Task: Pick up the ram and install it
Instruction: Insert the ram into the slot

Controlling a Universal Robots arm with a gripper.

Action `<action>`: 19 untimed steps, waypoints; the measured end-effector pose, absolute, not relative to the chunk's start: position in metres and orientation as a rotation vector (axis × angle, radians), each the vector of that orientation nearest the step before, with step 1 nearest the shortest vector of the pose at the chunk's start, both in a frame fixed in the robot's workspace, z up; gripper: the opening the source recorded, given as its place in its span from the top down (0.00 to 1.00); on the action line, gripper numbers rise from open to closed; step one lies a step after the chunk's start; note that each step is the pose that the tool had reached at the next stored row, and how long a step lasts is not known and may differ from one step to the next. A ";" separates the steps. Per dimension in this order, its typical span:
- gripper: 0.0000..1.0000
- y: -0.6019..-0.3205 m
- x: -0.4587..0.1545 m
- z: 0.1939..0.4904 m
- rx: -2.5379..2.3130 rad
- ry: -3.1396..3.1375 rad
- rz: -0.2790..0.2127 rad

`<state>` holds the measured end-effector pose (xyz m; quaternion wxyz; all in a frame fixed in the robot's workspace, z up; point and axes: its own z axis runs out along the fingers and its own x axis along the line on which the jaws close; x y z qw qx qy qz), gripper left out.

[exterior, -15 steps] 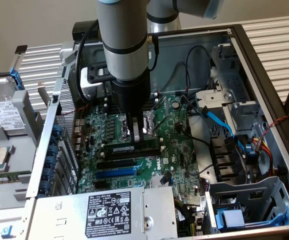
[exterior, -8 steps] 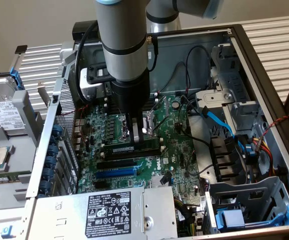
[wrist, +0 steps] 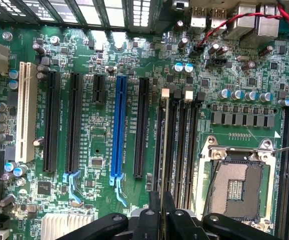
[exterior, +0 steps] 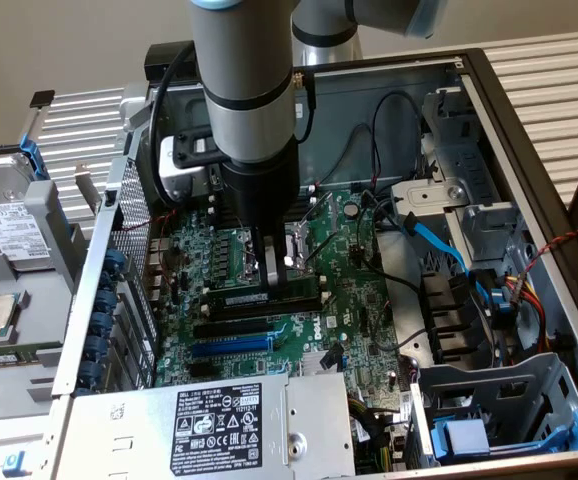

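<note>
Ram (wrist: 163,145) sits inside the open PC case (exterior: 489,100), standing on edge along the memory slots (wrist: 182,150) mid-motherboard (wrist: 97,142), next to the empty CPU socket (wrist: 237,185). End effector (wrist: 162,204) is clamped on it. Can't tell if it's seated, since the fingers hide one end. Blue slot (wrist: 118,125) is nearby.

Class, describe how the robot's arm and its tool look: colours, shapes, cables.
The arm is a silver-grey round tube with black ring bands and a pale blue cap at a joint. A black cable runs beside it. The tool has a black body, rounded black links and narrow fingers.
</note>
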<state>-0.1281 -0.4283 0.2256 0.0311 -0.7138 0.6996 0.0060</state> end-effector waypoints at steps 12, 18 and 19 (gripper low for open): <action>0.86 -0.428 -0.130 0.225 -2.194 2.150 0.007; 0.86 -0.429 -0.131 0.225 -2.192 2.148 0.002; 0.86 -0.429 -0.131 0.225 -2.192 2.148 0.002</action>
